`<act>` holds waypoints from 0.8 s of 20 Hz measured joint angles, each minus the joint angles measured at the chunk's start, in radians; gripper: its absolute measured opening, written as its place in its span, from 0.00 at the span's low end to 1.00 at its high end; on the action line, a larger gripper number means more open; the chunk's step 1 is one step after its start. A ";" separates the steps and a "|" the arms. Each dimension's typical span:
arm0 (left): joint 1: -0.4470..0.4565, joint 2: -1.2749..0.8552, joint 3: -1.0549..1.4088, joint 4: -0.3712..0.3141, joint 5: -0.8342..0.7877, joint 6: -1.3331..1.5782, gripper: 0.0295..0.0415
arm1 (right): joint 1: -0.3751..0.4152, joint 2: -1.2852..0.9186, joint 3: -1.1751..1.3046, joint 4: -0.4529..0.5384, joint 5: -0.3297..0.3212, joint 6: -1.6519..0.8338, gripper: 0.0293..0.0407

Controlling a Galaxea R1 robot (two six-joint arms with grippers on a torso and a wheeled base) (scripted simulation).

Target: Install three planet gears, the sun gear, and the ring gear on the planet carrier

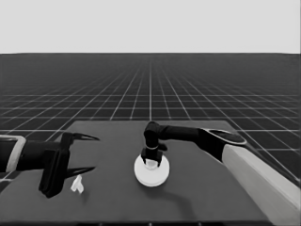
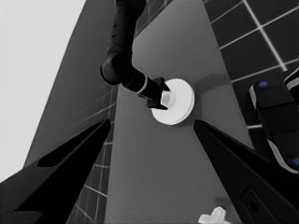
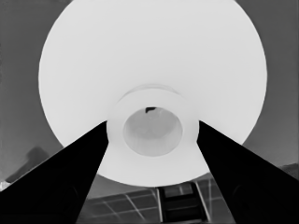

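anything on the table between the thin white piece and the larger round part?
Nothing: head view shows bare table between the thin white piece and the larger round part.

Two arms, black toward the tips, pale grey farther back. Right arm [image 1: 244,162]: thin pale band at the wrist. Left gripper [image 1: 83,153]: long, pointed black fingers [image 2: 70,163].
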 joint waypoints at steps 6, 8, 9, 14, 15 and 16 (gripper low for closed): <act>0.000 0.000 0.000 0.000 0.000 0.000 0.75 | 0.000 0.000 0.000 0.000 0.000 0.052 0.49; 0.000 0.000 0.000 0.000 0.000 0.000 0.75 | 0.000 0.000 0.000 0.000 0.000 0.070 0.49; 0.000 0.000 0.000 0.000 0.000 0.000 0.75 | 0.000 0.000 0.000 0.000 0.000 0.079 0.49; 0.000 0.000 0.000 0.000 0.000 0.000 0.75 | 0.000 0.000 0.000 0.000 0.000 0.122 0.49; 0.000 0.000 0.000 0.000 0.000 0.000 0.75 | 0.000 0.000 0.000 0.000 0.000 0.131 0.49; 0.000 0.000 0.000 0.000 0.000 0.000 0.75 | 0.000 0.000 0.000 0.000 0.000 0.140 0.49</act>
